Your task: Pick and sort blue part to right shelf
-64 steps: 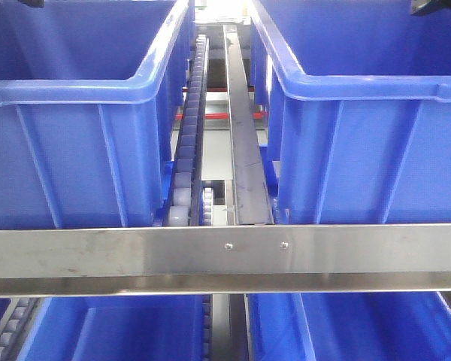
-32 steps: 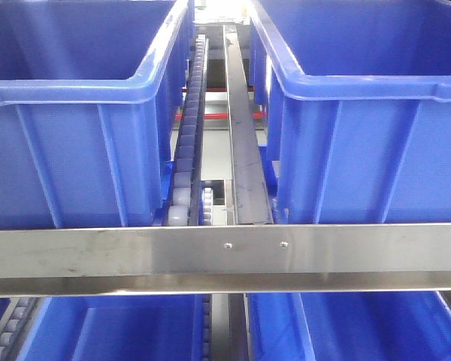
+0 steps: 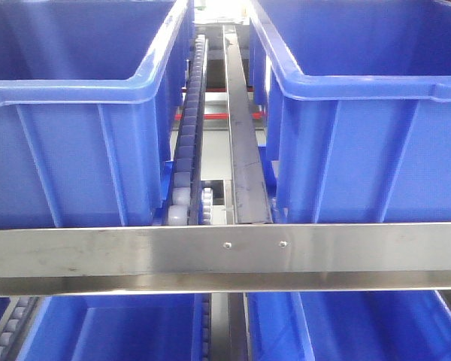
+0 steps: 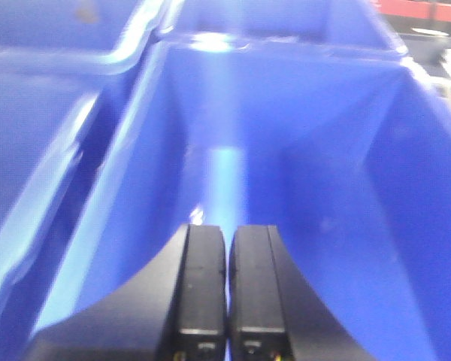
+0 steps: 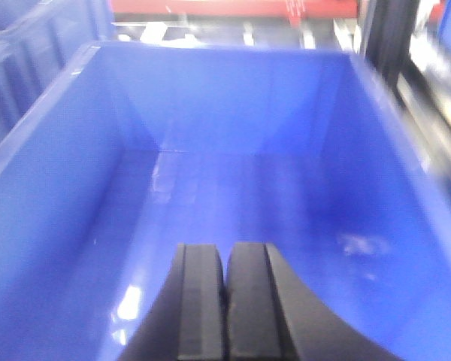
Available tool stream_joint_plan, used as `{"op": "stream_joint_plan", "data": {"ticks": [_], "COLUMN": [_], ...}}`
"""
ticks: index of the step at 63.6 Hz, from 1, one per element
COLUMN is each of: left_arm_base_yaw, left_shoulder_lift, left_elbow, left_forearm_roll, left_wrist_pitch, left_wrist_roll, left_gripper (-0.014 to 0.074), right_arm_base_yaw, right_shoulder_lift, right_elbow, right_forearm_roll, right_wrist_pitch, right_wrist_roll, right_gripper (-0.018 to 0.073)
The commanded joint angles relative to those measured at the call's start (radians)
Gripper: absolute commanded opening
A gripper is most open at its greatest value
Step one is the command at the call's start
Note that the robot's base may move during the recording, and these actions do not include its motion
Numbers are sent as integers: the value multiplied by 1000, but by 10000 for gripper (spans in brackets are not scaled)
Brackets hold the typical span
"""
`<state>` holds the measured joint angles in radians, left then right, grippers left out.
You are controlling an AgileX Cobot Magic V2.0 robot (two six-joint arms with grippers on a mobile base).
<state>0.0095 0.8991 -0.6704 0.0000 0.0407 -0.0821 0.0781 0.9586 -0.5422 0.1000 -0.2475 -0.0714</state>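
Both wrist views alone show closed claws: left claw [image 4: 227,289], right claw [image 5: 225,301].

No legible text, label, brand, number or sign appears in any view: the blue bins [image 3: 75,143], the steel shelf rail [image 3: 225,259] and the roller track [image 3: 188,143] carry no readable markings.

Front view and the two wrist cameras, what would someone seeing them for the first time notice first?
Big blue bins dominate: an upper left bin and an upper right bin sit on a rack behind a steel crossbar, with a roller track running between them. Each wrist view looks down into a blue bin showing no parts, past a shut left gripper and a shut right gripper.
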Motion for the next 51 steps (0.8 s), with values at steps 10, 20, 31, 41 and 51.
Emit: {"op": "stream_joint_plan", "data": {"ticks": [10, 20, 31, 41, 51], "left_arm_base_yaw": [4, 4, 4, 4, 4], "left_shoulder_lift": [-230, -425, -605, -730, -760], "left_elbow": [158, 287, 374, 390, 390], "left_forearm_roll": [-17, -32, -46, -46, -46], "left_wrist_pitch": [-80, -67, -60, -31, -29], "left_wrist_roll": [-4, -4, -4, -4, -4], "left_gripper": [123, 123, 123, 123, 123], "right_arm_base_yaw": [-6, -6, -6, -6, -6], "right_shoulder_lift": [-245, -435, -588, -675, -688], "right_elbow": [107, 177, 228, 242, 242], "right_forearm_roll": [-14, -14, -14, -14, -14], "right_wrist_pitch": [117, 142, 211, 234, 230], "right_wrist_roll": [-17, -17, -17, -17, -17], "right_gripper": [55, 55, 55, 55, 55]}}
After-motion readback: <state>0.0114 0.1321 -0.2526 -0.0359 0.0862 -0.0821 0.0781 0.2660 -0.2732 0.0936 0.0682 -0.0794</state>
